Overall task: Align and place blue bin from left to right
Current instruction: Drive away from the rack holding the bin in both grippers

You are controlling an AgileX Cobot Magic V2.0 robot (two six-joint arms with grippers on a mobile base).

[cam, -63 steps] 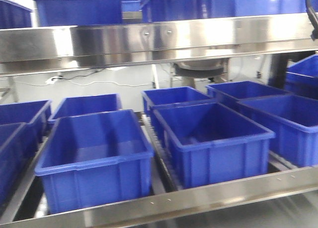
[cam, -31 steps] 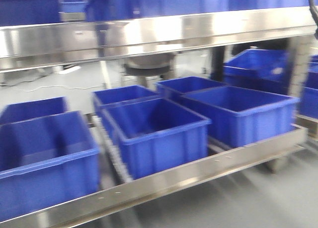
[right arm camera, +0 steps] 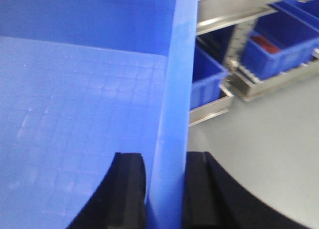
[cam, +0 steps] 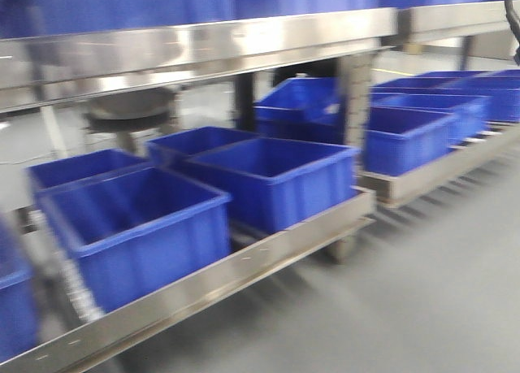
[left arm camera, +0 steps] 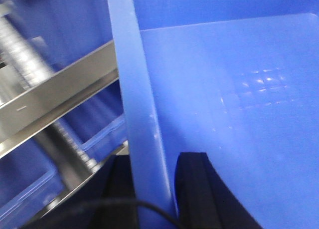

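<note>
I hold one blue bin between both arms, and it fills both wrist views. In the left wrist view its inner wall point(left arm camera: 239, 89) spreads to the right, and my left gripper point(left arm camera: 158, 189) is shut on the bin's rim point(left arm camera: 139, 114), one black finger on each side. In the right wrist view the bin's floor point(right arm camera: 75, 99) lies to the left, and my right gripper point(right arm camera: 163, 189) is shut on the opposite rim point(right arm camera: 174, 89). Neither gripper nor the held bin shows in the front view.
A steel rack point(cam: 203, 48) stands ahead with blue bins point(cam: 276, 174) point(cam: 138, 227) on its lower shelf point(cam: 244, 267) and a post point(cam: 357, 97) at its end. A second rack of bins point(cam: 422, 121) stands to the right. Grey floor point(cam: 422, 292) lies in front.
The front view has swept right: the rack and its bins slid left in the picture, and the rack's end post, a second rack and more floor came into view.
</note>
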